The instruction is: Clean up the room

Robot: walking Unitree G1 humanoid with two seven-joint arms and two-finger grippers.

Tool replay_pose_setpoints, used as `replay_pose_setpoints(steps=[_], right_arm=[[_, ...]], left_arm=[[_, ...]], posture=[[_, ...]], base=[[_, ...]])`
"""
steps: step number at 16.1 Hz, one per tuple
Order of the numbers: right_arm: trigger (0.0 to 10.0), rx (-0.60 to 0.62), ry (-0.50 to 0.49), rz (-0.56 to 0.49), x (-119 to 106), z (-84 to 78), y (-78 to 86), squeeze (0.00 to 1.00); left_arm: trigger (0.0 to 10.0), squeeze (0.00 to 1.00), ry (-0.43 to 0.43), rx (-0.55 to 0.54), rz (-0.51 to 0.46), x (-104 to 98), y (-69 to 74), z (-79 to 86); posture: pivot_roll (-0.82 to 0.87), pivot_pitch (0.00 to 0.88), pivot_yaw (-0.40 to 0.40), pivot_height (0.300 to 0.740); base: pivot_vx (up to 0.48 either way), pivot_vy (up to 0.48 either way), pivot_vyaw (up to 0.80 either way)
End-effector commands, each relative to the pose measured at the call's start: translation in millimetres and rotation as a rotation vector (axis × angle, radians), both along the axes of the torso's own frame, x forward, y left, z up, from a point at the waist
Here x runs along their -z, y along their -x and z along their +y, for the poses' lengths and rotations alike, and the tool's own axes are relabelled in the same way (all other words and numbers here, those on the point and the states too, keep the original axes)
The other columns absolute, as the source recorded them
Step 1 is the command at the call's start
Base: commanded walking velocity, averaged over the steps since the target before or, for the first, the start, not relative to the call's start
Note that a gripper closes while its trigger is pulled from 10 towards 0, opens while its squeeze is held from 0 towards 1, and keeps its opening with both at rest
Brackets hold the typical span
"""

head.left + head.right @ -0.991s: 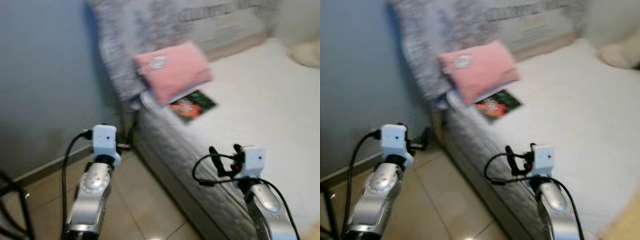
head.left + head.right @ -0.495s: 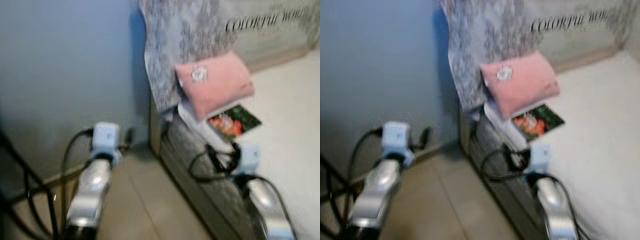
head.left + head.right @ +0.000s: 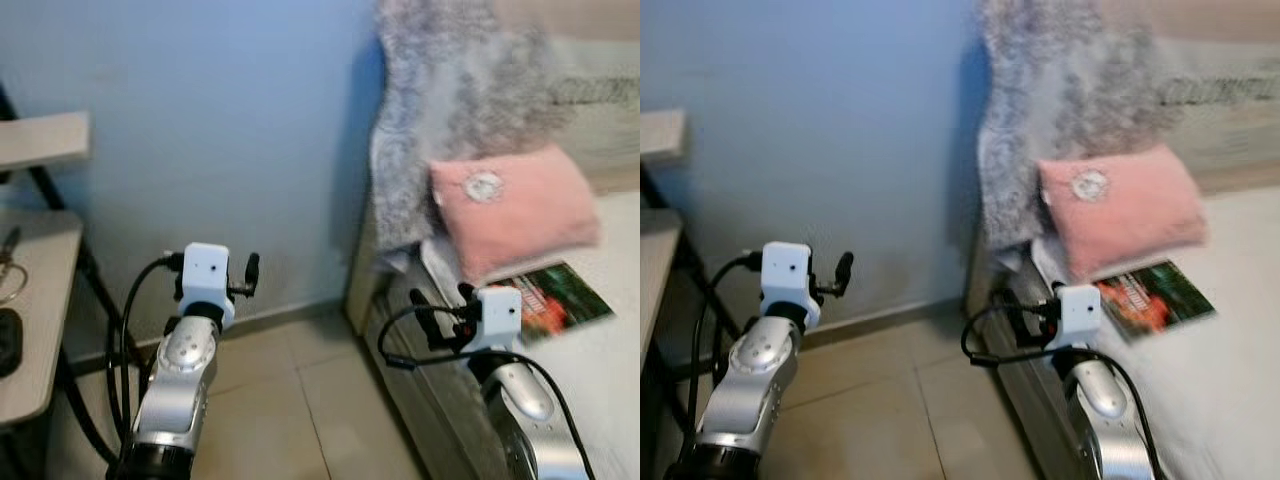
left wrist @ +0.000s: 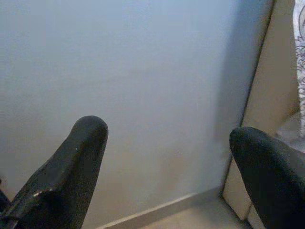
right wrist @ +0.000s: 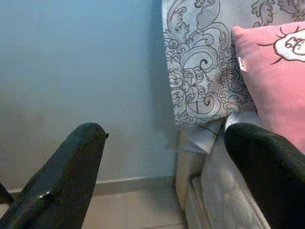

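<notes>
The head has swung left over the last sec — the whole view has slid, so the bed now sits at 3 o'clock and a blue wall fills the middle, w/ a table [image 3: 35,250] newly in sight at 9 o'clock. That's camera motion, not the things moving; the robot looks to be turning away from the bed, prob. scanning for the next bit of tidying.

Both arms are up in front, carrying nothing. The left pincer [image 4: 167,167] is spread wide, facing bare wall and skirting. The right pincer [image 5: 167,167] is spread too, pointing at the bed's corner.

On the bed — a pink pillow [image 3: 515,205] leans against a grey patterned blanket [image 3: 450,110] draped over the headboard, and a colourful book [image 3: 550,300] lies flat on the white sheet just below the pillow, clear of it. The book seems the likeliest item to put away; it's thin and flat, awkward to pinch off a soft sheet.
</notes>
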State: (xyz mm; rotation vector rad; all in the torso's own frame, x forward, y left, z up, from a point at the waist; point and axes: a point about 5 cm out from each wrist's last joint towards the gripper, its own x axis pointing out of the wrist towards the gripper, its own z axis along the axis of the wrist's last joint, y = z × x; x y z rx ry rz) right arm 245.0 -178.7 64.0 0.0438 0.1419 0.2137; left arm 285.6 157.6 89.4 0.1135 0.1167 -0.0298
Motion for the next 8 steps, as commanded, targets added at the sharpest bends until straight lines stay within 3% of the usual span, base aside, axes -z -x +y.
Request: replay_pose_setpoints(steps=[1, 3, 7, 8], right_arm=[[10.0, 0.04, 0.01, 0.001, -0.5, -11.6, 0.2, 0.65], [10.0, 0.05, 0.025, 0.015, 2.0, -12.1, -0.2, 0.58], [10.0, 0.044, 0.023, 0.006, 1.4, -10.0, -0.8, 0.59], [10.0, 0.047, 0.02, 0.003, 1.5, -10.0, -0.8, 0.6]], left_arm=[[10.0, 0.0, -0.023, 0.026, 0.012, 1.3, -3.0, -10.7], [10.0, 0.0, 0.02, 0.035, -0.01, -2.3, -4.1, -10.0], [10.0, 0.0, 0.028, 0.016, -0.02, -5.2, -6.3, -7.0], [10.0, 0.0, 0.03, 0.012, -0.018, -4.6, -6.0, -6.7]], posture=[[-0.11, 0.0, -0.005, 0.74], [-0.12, 0.0, -0.004, 0.74], [-0.11, 0.0, -0.002, 0.74], [-0.11, 0.0, -0.002, 0.74]], base=[[0.0, 0.0, 0.59], [0.174, 0.0, 0.0], [0.48, 0.0, 0.0], [0.48, 0.0, 0.76]])
